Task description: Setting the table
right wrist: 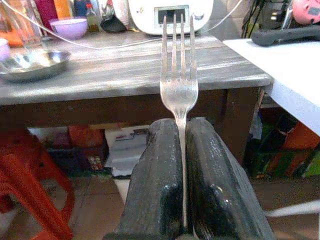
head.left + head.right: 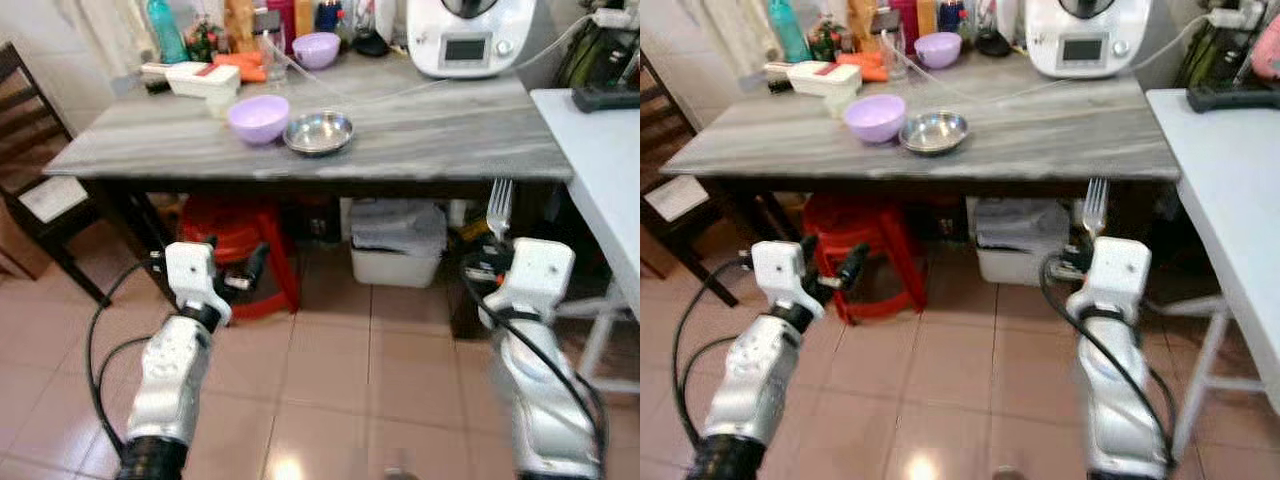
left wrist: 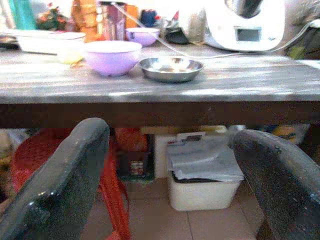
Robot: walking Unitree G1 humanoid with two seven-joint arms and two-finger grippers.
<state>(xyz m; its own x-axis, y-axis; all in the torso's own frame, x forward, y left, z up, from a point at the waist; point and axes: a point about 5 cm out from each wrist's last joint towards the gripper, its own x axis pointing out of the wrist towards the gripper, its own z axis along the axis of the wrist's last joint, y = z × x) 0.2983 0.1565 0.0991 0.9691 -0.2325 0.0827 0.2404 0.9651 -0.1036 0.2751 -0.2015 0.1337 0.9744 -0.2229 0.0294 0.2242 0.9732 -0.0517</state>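
The right gripper (image 1: pixel 182 165) is clamped on the handle of a fork (image 1: pixel 178 85), its two black fingers (image 1: pixel 157 175) pressed flat against either side of the thin stem, so the utensil cannot twist or slip as the robot stands short of the table (image 2: pixel 420 140). The fork rises straight out beyond the fingertips, long axis in line with the fingers, tines at the far end pointing up and forward toward the table edge; held this way, the tines lead and the handle trails, which should suit laying it down on the wood ahead. Beyond the tines and off toward the robot's left sit a steel dish (image 2: pixel 318 132) and, touching or just beside it, a lilac bowl (image 2: pixel 258 118); the fork most likely belongs near them. The left gripper (image 3: pixel 165 165) hangs spread wide and empty, low before the table edge, with a red stool (image 2: pixel 235 240) and a white bin (image 2: pixel 398 255) under the table beyond it. It probably waits free to steady or fetch another piece. The robot needs to come closer first, I judge.
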